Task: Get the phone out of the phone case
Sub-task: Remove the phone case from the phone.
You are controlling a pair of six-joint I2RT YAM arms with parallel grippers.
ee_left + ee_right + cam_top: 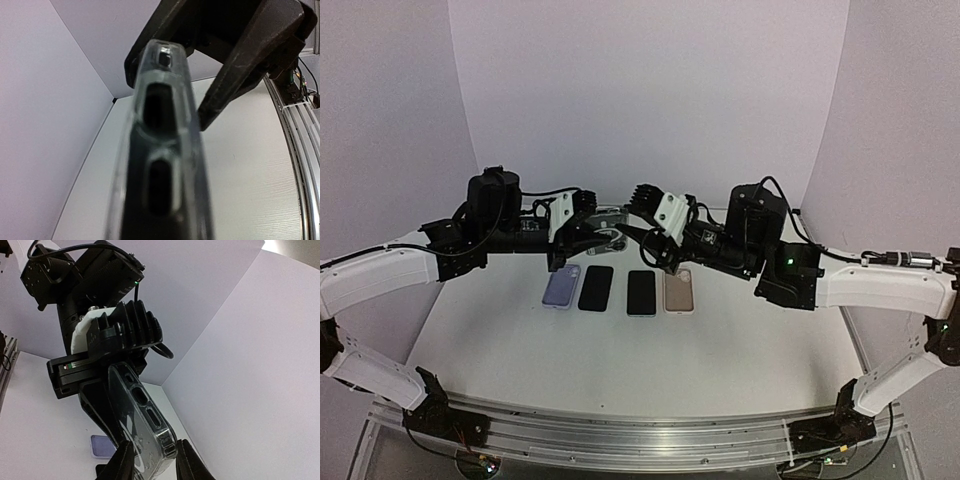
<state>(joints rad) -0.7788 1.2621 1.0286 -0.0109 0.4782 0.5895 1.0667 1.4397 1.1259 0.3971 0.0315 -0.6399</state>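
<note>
White walls close round a white table, where two phones and two phone cases lie in a row. Above the row's far end your two arms meet at a clear phone case, held off the table. Your left gripper is clamped on its upper part. Your right gripper straddles the lower corner with its fingers narrowly parted, and you cannot tell whether they grip. Whether a phone sits inside isn't clear.

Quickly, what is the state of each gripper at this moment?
Left gripper: closed on the clear phone case.
Right gripper: fingers on either side of the case's end; grip cannot be told.
</note>
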